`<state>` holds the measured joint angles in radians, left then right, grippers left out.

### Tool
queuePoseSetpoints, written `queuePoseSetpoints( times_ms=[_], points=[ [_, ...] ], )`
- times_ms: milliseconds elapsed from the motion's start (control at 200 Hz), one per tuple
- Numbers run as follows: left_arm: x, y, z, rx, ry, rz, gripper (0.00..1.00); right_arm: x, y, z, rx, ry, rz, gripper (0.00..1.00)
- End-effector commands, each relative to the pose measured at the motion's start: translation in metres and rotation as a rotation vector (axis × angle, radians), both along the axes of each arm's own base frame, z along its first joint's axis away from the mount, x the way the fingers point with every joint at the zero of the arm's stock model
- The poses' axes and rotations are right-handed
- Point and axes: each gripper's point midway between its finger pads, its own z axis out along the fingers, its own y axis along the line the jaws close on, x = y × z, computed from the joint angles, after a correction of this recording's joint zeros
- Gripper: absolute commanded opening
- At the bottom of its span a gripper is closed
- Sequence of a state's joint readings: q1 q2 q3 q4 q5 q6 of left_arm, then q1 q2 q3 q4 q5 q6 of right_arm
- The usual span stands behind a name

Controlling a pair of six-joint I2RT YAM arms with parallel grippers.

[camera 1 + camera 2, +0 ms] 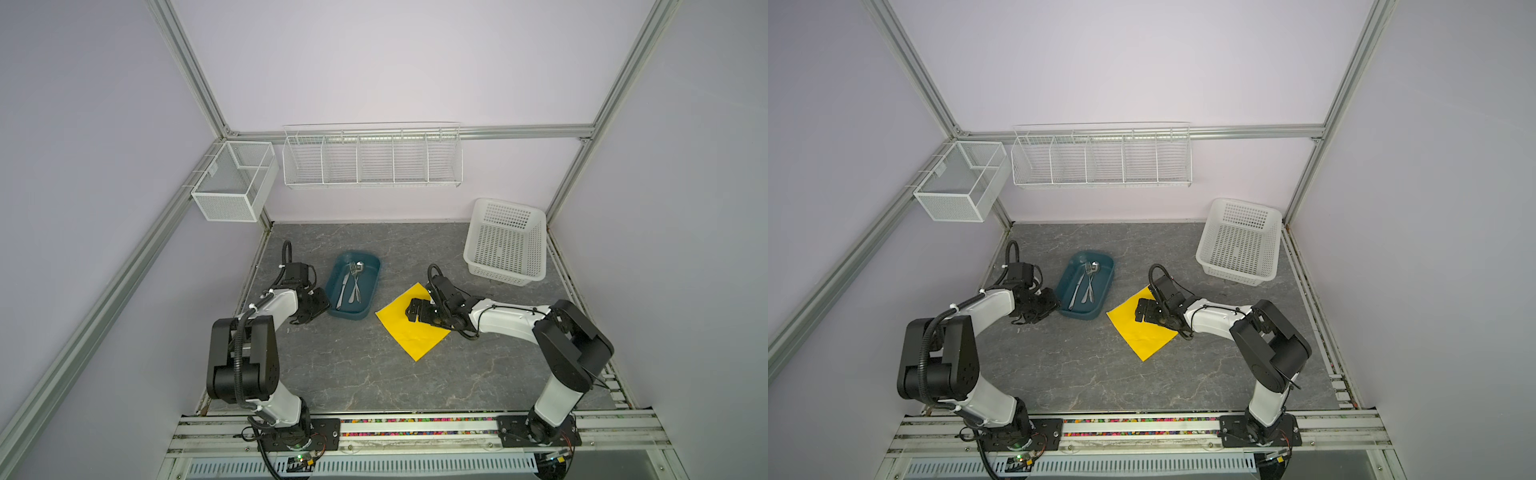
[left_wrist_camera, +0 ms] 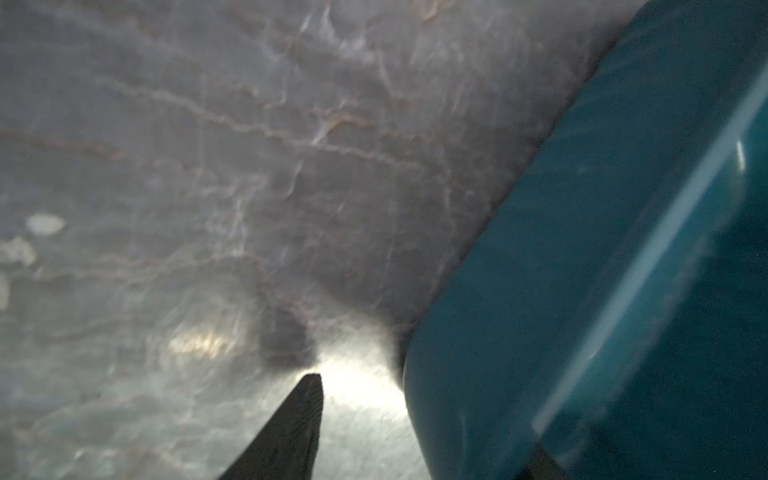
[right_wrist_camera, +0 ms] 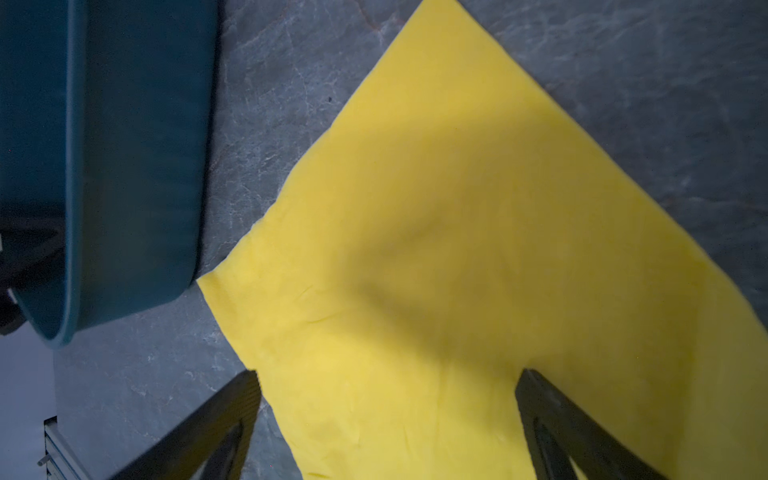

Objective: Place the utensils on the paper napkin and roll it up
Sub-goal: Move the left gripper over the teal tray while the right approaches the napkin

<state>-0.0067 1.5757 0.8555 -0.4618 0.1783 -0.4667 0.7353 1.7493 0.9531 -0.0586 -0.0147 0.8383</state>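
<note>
The grey table (image 1: 353,374) carries a white basket (image 1: 507,272) at its far right corner. A teal tub (image 1: 369,291) sits left of centre. Just beside it on the right, apart from it, the yellow napkin (image 1: 411,338) lies flat, one corner pointing at the tub. The right gripper (image 1: 412,311) hovers low over the napkin, jaws spread wide and empty. The left gripper (image 1: 322,305) sits at the tub's near-left corner; one finger (image 2: 291,428) stands outside the wall, and whether it grips anything is unclear. The utensils (image 1: 353,282) lie together lengthwise inside the tub.
</note>
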Motion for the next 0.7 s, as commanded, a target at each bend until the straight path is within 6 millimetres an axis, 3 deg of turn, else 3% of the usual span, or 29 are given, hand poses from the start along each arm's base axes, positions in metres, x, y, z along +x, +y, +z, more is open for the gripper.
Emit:
queuePoseSetpoints(
  times_ms=[0, 175, 380, 565, 695],
  points=[
    [-0.03, 0.011, -0.006, 0.044, 0.056, 0.055, 0.56, -0.011, -0.012, -0.017, -0.062, 0.071, -0.048, 0.99],
    [-0.047, 0.015, -0.001, 0.056, 0.022, 0.088, 0.56, -0.014, -0.021, -0.015, -0.106, 0.072, -0.046, 0.99],
    [-0.035, 0.012, 0.032, 0.041, -0.091, 0.063, 0.58, -0.015, -0.002, -0.006, -0.015, 0.056, 0.033, 0.99],
    [-0.019, 0.007, 0.09, 0.023, -0.231, 0.044, 0.56, -0.004, 0.008, 0.046, 0.001, -0.103, 0.1, 0.99],
    [-0.011, -0.005, 0.116, -0.03, -0.308, -0.008, 0.49, -0.002, -0.003, 0.072, -0.027, -0.211, 0.106, 0.99]
  ],
)
